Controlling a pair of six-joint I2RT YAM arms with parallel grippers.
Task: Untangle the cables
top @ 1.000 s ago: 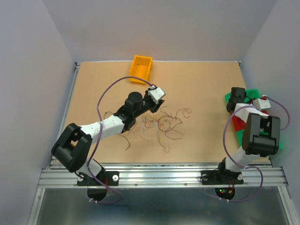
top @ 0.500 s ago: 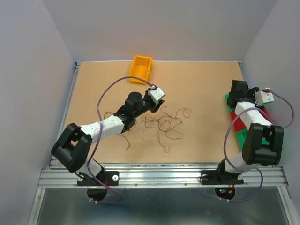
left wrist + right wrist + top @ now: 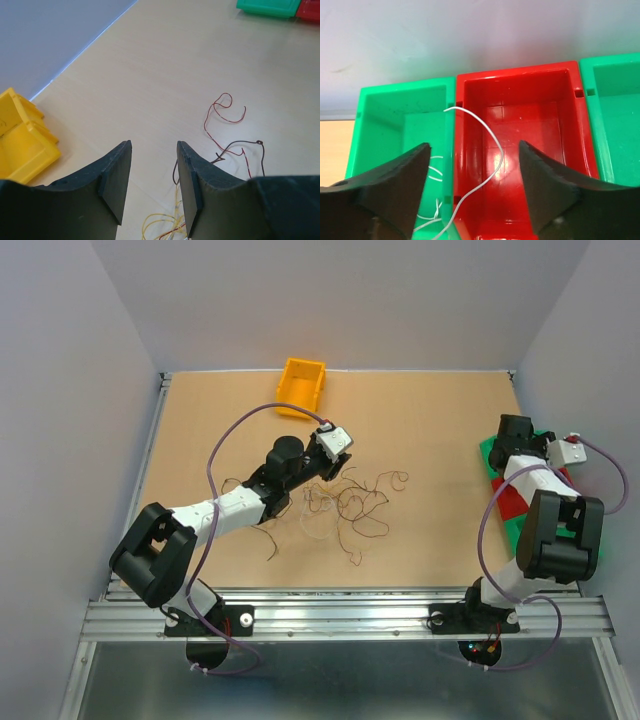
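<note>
The cables lie in a loose tangle of dark, reddish and yellow loops at the table's middle. My left gripper hovers at the tangle's back edge. In the left wrist view it is open, with yellow cable loops low in the gap and a red-brown cable beyond the right finger. My right gripper is at the far right over the bins, and in the right wrist view it is wide open. A white cable drapes from the green bin over the wall into the red bin.
An orange-yellow bin stands at the back of the table, also seen as the yellow bin in the left wrist view. A second green bin sits in front of the red one. Grey walls enclose the table.
My right gripper has opened wider, and it has risen a little over the bins. The left arm and the tangle have not moved.
</note>
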